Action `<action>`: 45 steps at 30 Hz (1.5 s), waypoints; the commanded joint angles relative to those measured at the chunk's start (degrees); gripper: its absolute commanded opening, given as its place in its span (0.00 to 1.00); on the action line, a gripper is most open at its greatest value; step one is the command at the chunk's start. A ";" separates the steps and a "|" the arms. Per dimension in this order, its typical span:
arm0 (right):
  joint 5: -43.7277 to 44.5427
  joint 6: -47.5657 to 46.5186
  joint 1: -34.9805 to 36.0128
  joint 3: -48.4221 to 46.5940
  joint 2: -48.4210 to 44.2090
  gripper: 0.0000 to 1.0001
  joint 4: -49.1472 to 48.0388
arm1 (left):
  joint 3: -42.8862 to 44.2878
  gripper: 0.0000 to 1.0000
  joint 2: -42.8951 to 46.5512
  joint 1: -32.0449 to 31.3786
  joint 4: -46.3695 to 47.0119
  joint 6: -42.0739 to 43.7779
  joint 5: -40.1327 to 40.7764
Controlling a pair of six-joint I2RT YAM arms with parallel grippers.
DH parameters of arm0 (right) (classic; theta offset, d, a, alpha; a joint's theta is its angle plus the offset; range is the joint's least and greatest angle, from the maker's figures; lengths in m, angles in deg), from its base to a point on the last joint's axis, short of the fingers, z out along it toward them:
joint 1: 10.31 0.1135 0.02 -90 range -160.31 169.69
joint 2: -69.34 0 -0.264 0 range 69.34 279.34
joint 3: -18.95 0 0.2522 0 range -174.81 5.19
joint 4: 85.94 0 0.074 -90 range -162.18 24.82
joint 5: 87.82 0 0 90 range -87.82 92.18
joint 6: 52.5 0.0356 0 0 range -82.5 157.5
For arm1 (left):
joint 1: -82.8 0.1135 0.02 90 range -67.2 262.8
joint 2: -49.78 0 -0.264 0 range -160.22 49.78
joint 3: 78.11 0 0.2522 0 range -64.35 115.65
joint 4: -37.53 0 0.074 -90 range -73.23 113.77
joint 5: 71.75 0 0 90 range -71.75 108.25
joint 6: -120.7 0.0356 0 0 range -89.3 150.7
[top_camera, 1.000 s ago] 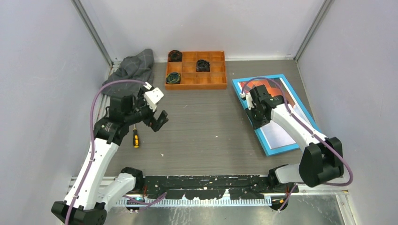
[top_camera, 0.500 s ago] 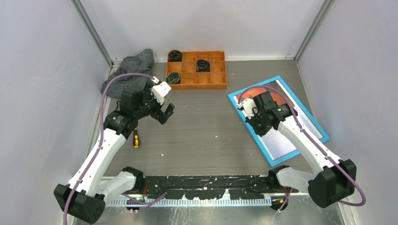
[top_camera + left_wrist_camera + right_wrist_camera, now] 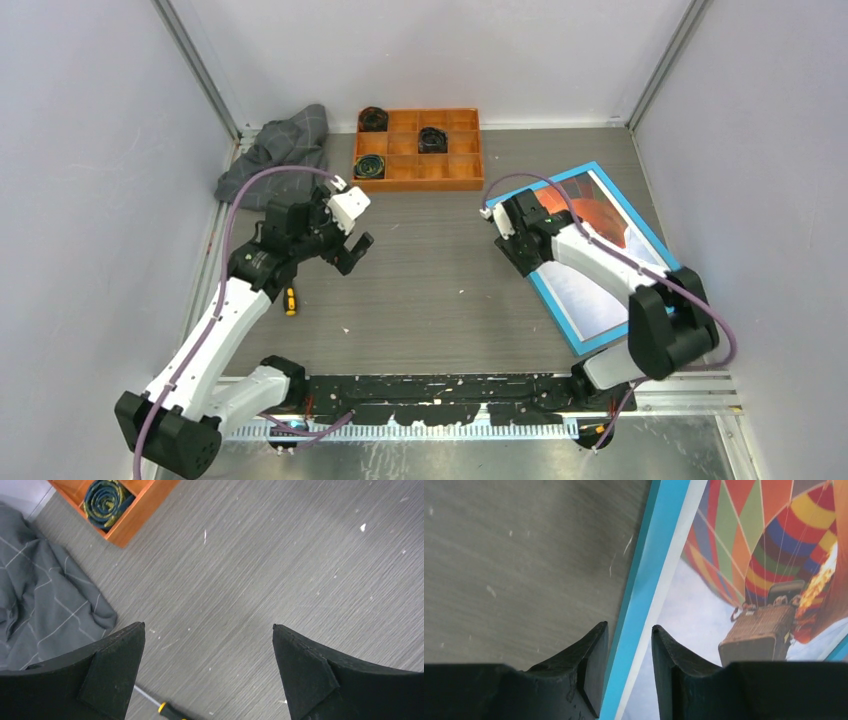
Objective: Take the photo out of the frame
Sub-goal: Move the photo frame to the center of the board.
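Two fingers of my right claw point(image 3: 629, 627) stand partly spread astride one long border of the frame point(image 3: 651, 550), which lies face up at the right of the worktop point(image 3: 524, 555) with the photo point(image 3: 769, 540) inside. I judge I should close low on that rim and lift to flip it, sparing the print. My left claw point(image 3: 209, 627) hangs wide, empty

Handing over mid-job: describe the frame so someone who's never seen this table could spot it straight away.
On the grey table, look to the right side, under the right arm. The frame lies there, a big thin rectangle holding a hot-air balloon photo. Its bright blue border sets it apart from the orange compartment tray at the back.
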 commanded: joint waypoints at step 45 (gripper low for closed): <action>-3.26 -11.95 0.81 -5.52 18.98 0.14 -9.52 | -10.83 1.00 17.38 -0.08 -4.48 1.26 0.79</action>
